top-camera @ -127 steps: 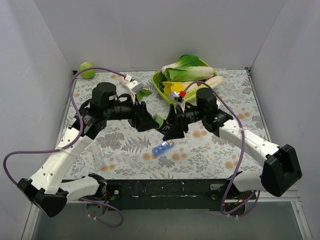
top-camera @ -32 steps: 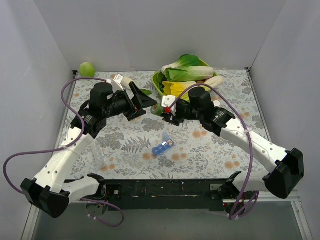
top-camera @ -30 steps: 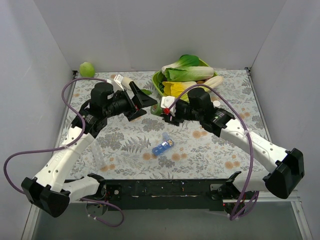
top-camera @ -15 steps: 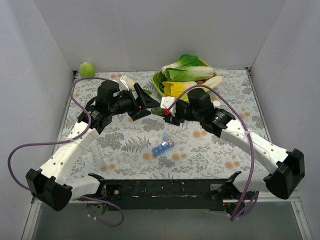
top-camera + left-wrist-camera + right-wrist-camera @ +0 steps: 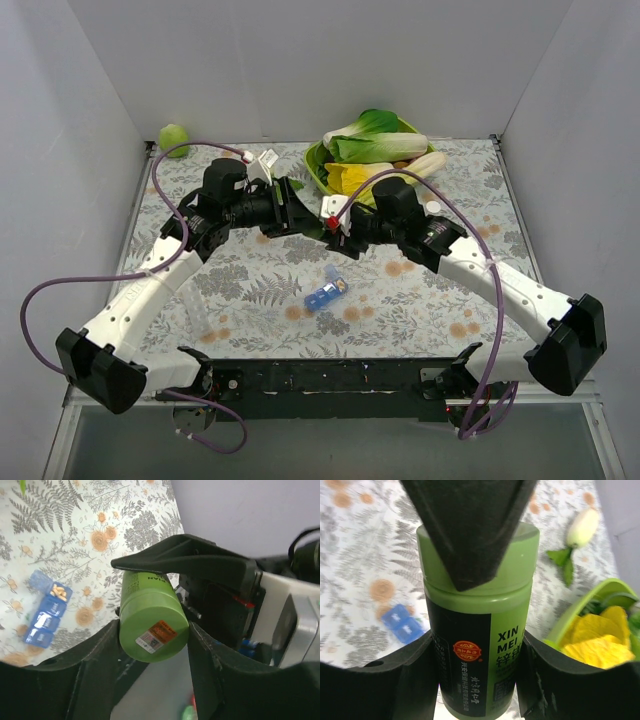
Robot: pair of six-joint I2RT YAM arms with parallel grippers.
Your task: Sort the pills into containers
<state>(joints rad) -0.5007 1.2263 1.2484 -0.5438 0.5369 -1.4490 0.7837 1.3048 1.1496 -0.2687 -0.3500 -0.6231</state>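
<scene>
Right end effector (image 5: 476, 642) pinches green bottle (image 5: 470, 605) by body, above worktop (image 5: 240, 290). Left end effector (image 5: 154, 630) straddles cap end; we cannot tell if clamped. Blue pill box (image 5: 326, 294) lies on worktop nearer arm bases. Risk: uneven twist slips bottle, contents spill wide of box.

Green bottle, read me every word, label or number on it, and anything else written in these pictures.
"XIN MEI", with Chinese characters beside it: label of the green bottle.
"...IAN", start hidden: bottle's side, left wrist view.
Too blurred: red round logo and the small print under it.
Too small: orange barcode sticker on the bottle's end.
</scene>
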